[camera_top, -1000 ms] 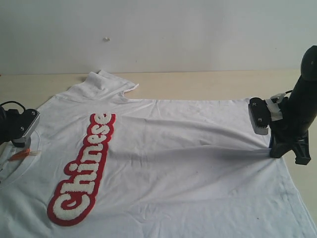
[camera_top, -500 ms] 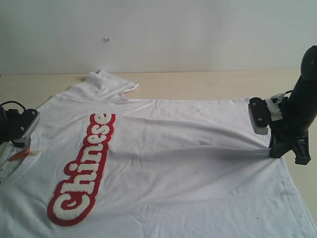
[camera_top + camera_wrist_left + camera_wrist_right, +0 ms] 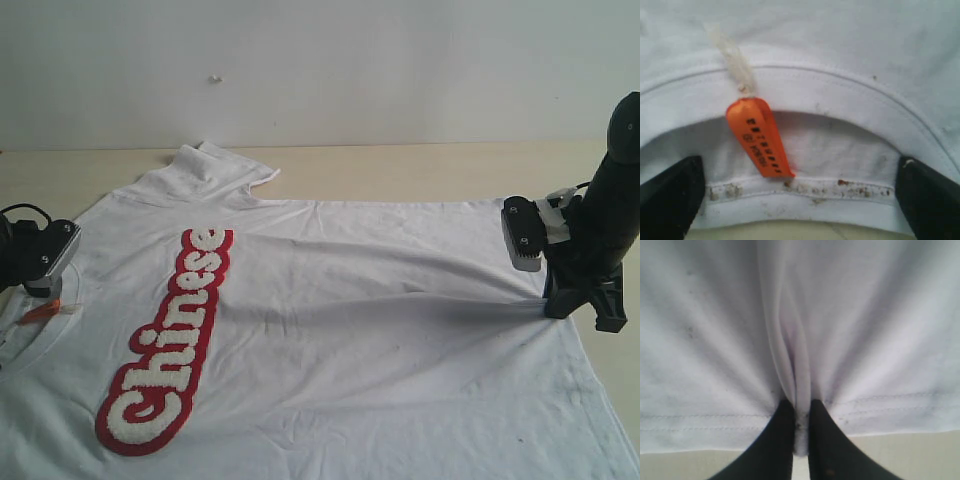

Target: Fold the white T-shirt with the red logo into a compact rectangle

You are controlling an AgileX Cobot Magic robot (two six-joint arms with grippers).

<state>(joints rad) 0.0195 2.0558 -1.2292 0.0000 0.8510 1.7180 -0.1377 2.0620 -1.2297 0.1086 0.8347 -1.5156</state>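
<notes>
- Exterior view: the wrinkled white short-sleeved cotton T-shirt lies spread chest-up on a pale wooden table. Its neck is at the view's left and its bottom edge at the right. The black right gripper stands at that bottom edge, and the cloth rises toward it in a taut ridge.
- Exterior view, writing: a long fuzzy chest patch spells "Chinese" in white bubbly letters with a thick red outline. It reads clearly.
- Left wrist view: the black left gripper is spread wide, one finger on either side of the ribbed white collar, and holds nothing. A small glossy orange neck tag hangs from the collar. Its black print is too blurred to read.
- Right wrist view: the right gripper's fingers are pinched narrow on a gathered fold of the stitched hem. The cloth fans out from the pinch.
- Step in hand, as I judge it: securing both ends before the fold. The left fingers should close on the collar band, not the tag. Then both ends should rise evenly and stay taut, so the crease runs straight.
</notes>
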